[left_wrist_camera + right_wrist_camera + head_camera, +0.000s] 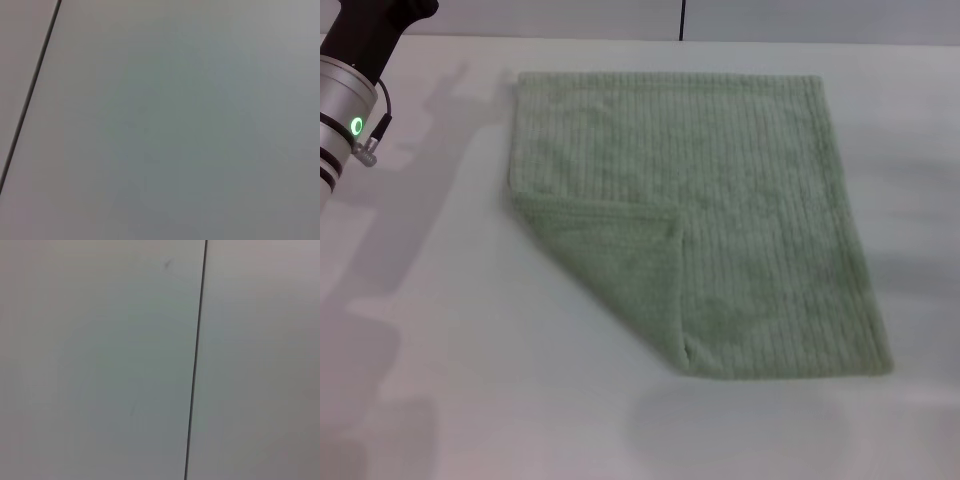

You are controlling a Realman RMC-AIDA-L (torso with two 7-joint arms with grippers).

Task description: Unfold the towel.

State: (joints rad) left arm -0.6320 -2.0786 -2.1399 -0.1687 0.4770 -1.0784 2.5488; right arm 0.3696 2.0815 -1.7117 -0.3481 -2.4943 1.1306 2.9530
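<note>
Neither gripper shows its jaws in any view, so whether they are spread or clenched cannot be told. Only the silver and black wrist section of the left arm appears, at the far left of the scene, raised over the table and apart from the cloth. The right arm is out of the head view. There is one towel, pale sage green with fine ribbed stripes, lying flat in the middle of the white table. It is close to square; its ribs run from far to near, and its right edge slants a little rightward toward the near side. Its near left corner is folded over onto the towel as a triangle. Both wrist views show only a plain pale surface crossed by one dark seam.
</note>
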